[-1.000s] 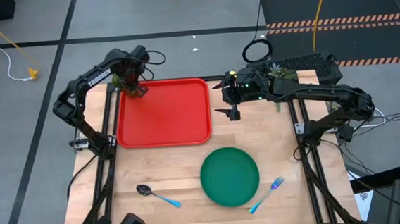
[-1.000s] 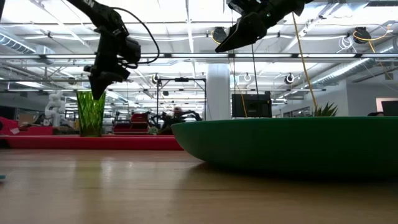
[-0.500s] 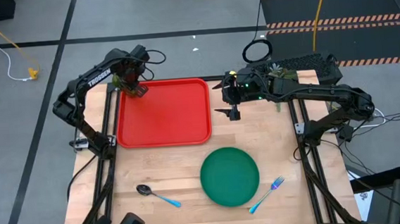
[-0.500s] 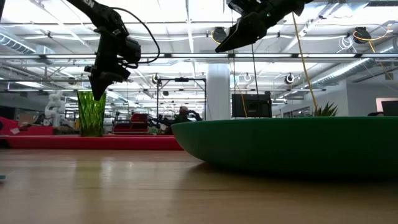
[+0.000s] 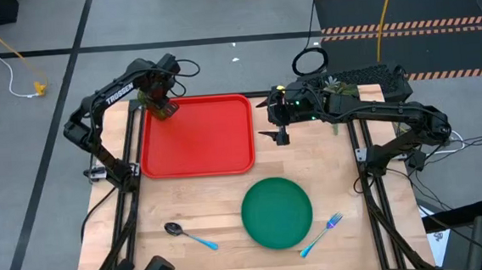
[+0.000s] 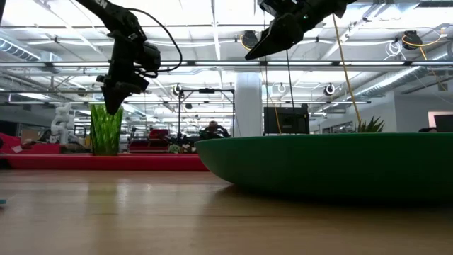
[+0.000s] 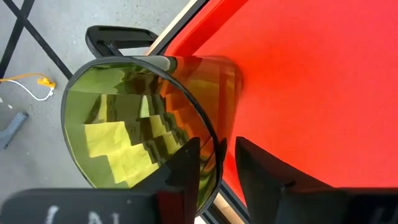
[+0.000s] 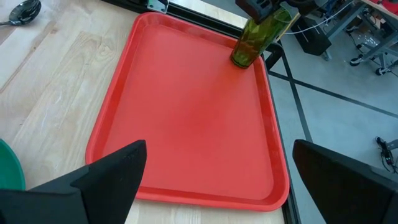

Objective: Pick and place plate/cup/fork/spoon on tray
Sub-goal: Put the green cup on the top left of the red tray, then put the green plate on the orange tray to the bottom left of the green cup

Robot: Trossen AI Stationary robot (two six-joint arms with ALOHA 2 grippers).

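- Cup (image 5: 163, 106) is seen standing upright in the far left corner of the tray (image 5: 216, 145), its base on the red floor close against the raised rim; this is read as the placing spot, chosen to leave the middle of the tray free for the larger pieces.
- Left claw (image 7: 217, 162) is held over the cup's mouth, one finger (image 7: 186, 165) inside the wall and the other outside. A sliver of gap is visible at the rim, so the jaws are judged to be parting; whether the wall is gripped or already freed cannot be told.
- Cup wall is taken from above by its rim, presumably so the tumbler can be set down straight without tipping.
- Right claw (image 8: 217, 180) is held wide open and empty above the table (image 5: 346, 179), just beside the tray's right edge, apparently waiting.
- Plate (image 5: 276, 212), spoon (image 5: 188, 234) and fork (image 5: 320, 234) lie on the near part of the table, apart from one another and not yet on the tray.
- Judgement: the first of four items is being delivered; a straight lift is called for next so the cup is not dragged over.
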